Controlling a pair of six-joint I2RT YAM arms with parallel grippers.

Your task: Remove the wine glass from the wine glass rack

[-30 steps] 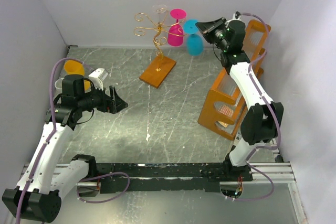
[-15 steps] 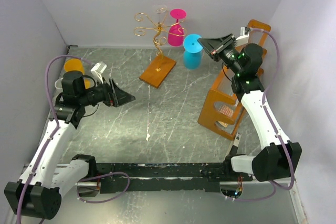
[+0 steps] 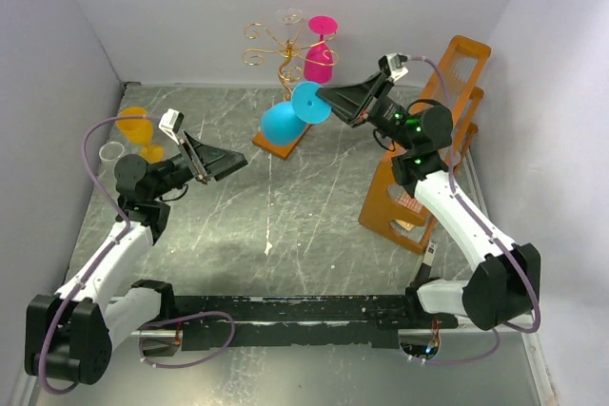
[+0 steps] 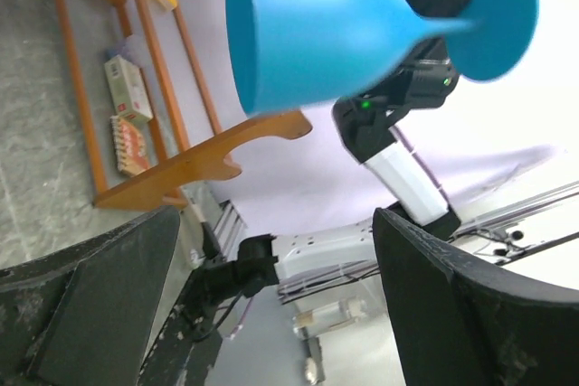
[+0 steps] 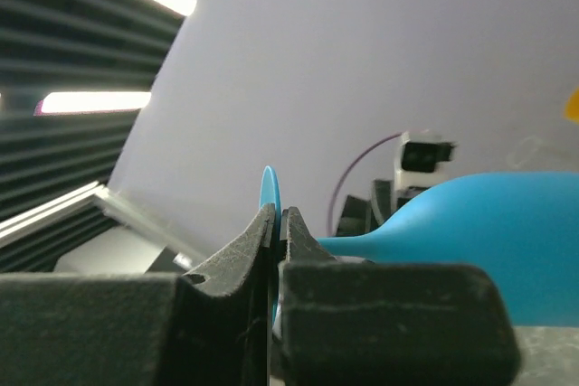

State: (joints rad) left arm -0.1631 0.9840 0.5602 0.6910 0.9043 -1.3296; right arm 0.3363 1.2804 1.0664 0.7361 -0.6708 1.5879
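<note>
The right claw (image 3: 331, 102) is clamping the foot of the blue wine glass (image 3: 284, 121), carrying it on its side in the air at 6 o'clock of the wine glass rack (image 3: 283, 59), free of the gold scrolls, with the bowl pointing toward 8 o'clock. Gripping the thin foot disc is leaving the bowl exposed, seemingly for a handover: the left claw (image 3: 228, 161), at 9 o'clock over the bench (image 3: 314, 216), is gaping wide toward it. A pink glass (image 3: 319, 62) is hanging at the rack's 2 o'clock.
</note>
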